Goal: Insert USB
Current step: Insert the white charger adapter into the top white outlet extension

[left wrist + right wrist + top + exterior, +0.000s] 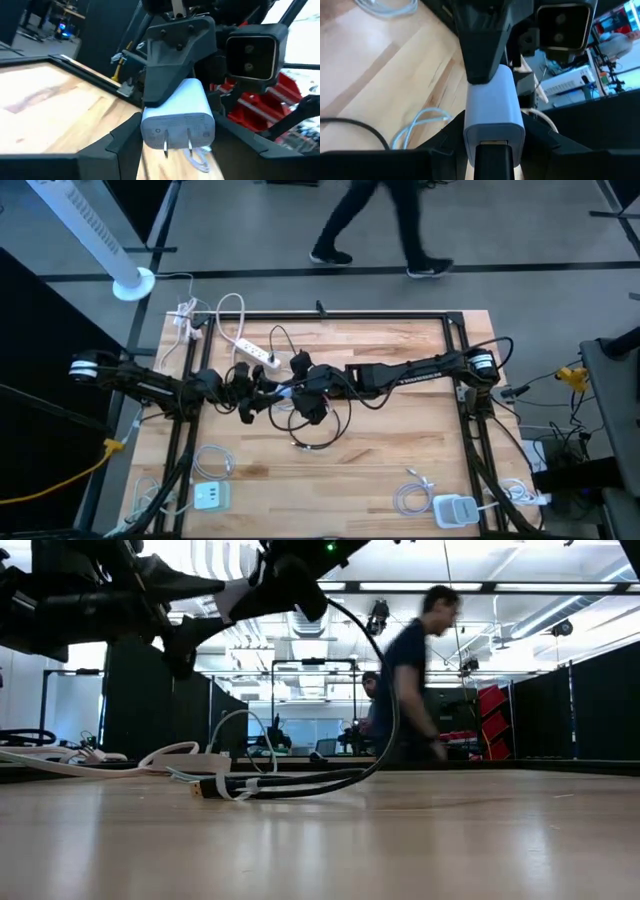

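With my left gripper (262, 388) part open around the charger (177, 117) and my right gripper (300, 383) closed on it, with the black plug (492, 160) at its port, I'd push straight into the port.

A wooden worktop (380, 440) fills the middle of the high view. A white power strip (257, 353) lies at its upper left, a white cord (228, 308) looping above it. A white fan (95, 230) stands on the floor at upper left. A person (375, 220) walks along the top edge. A yellow cable (70, 475) runs at lower left. In the low view, a blurred person (410, 670) stands right of centre.
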Robot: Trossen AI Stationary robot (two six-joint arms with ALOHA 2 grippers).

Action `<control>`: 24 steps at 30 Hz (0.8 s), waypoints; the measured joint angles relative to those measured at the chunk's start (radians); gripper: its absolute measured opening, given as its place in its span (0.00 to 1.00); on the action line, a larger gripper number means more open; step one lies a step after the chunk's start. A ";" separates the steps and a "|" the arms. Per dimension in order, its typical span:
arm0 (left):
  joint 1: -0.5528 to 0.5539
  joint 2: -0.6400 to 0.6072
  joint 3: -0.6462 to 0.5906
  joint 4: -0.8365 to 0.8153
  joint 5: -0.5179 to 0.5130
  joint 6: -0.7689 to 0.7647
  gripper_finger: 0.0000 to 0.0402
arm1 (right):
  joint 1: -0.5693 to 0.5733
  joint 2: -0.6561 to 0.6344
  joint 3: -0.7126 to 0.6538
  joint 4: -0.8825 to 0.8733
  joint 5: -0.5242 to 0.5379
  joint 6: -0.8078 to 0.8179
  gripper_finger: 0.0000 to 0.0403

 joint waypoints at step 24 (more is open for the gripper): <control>0.123 -0.239 0.127 -0.766 -0.363 0.159 0.25 | -0.005 -0.097 -0.005 -0.332 0.012 0.201 0.28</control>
